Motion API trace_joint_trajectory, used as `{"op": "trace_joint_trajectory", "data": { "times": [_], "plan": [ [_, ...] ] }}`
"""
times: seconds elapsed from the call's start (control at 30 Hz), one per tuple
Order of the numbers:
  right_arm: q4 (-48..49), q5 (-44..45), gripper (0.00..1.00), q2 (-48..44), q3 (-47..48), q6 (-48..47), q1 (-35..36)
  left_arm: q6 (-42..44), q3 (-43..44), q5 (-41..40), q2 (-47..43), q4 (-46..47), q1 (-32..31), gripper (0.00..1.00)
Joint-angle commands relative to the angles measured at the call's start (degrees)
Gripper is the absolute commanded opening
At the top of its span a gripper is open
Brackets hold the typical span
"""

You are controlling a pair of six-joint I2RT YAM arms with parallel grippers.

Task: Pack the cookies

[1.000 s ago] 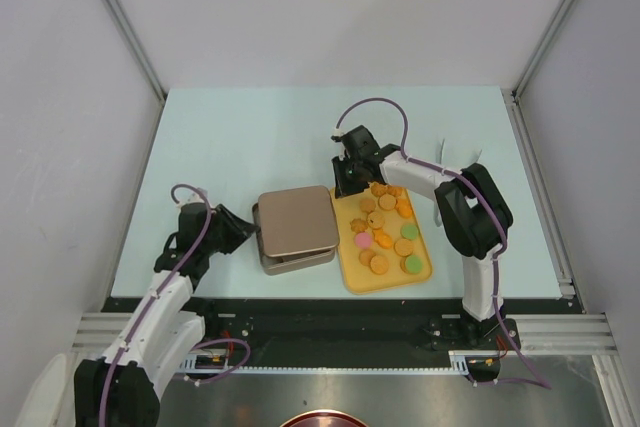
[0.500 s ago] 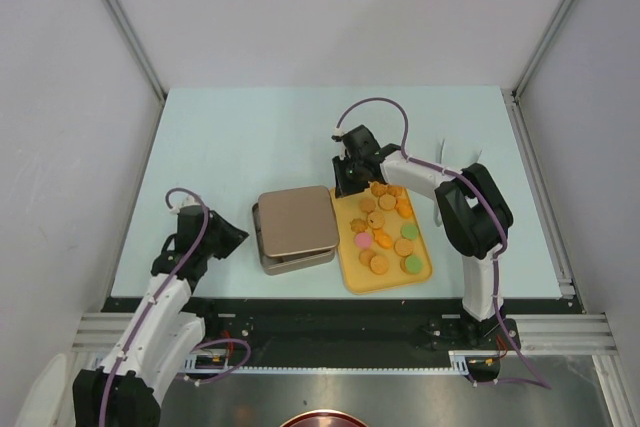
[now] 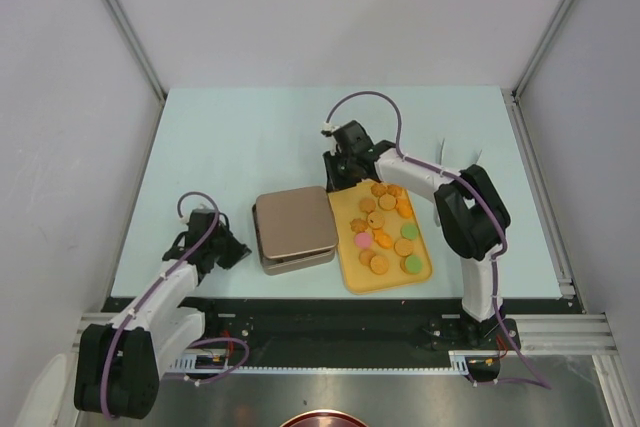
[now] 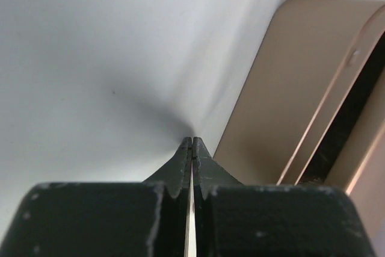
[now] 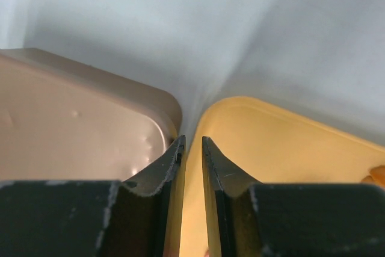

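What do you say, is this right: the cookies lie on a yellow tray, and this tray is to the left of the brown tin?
Not quite. The yellow tray with the cookies is to the right of the brown tin, not to the left. The top external view shows it.

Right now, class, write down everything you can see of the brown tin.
The tin is brown, rounded-square and looks like satin metal. It has a shallow base and a flat lid, which sits askew on the base, leaving a dark gap along one side. It stands flat on the table, close beside the yellow tray; whether they touch is unclear.
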Motion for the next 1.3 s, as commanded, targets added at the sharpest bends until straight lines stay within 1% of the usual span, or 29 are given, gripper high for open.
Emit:
{"op": "trace_joint_trajectory", "data": {
  "times": [0.0, 0.47, 0.57, 0.77, 0.9, 1.0, 1.1, 1.13, 1.17, 1.27],
  "plan": [
    [-1.08, 0.82, 0.22, 1.30, 2.77, -1.73, 1.48, -0.94, -0.43, 1.86, 1.16, 5.50, 0.24, 0.01],
    [-2.13, 1.08, 0.22, 0.42, 1.36, -2.35, 4.12, -1.55, -1.22, 3.01, 2.13, 8.23, 0.24, 0.00],
    [-2.48, 3.36, 0.23, -0.11, 1.19, -1.91, 4.03, -1.47, -1.22, 2.92, 2.13, 8.23, 0.24, 0.00],
    [-3.09, 7.49, 0.24, -2.92, 3.11, -0.15, 1.22, -1.29, -1.13, 2.83, 1.34, 7.44, 0.24, 0.00],
    [-6.08, 12.32, 0.24, -3.18, 7.33, 0.20, -0.79, -1.20, -1.22, 2.74, 1.16, 7.44, 0.24, 0.01],
    [-6.35, 10.41, 0.24, -2.31, 11.19, 0.29, -1.68, -1.12, -1.39, 2.92, 1.25, 7.53, 0.24, 0.00],
    [-7.83, 6.90, 0.24, 1.29, 18.57, -0.67, -1.51, -1.12, -1.48, 3.27, 1.60, 7.70, 0.24, 0.00],
    [-8.98, 6.27, 0.24, 4.52, 21.37, -0.94, -0.98, -1.12, -1.39, 3.36, 1.69, 7.79, 0.24, 0.00],
    [-10.21, 5.75, 0.24, 6.03, 26.45, -1.47, -0.72, -1.12, -1.39, 3.36, 1.69, 7.79, 0.24, 0.00],
    [-14.08, 4.43, 0.24, 11.91, 34.99, -2.79, 0.60, -1.20, -1.48, 3.36, 1.69, 7.79, 0.24, 0.01]
  ]
}}
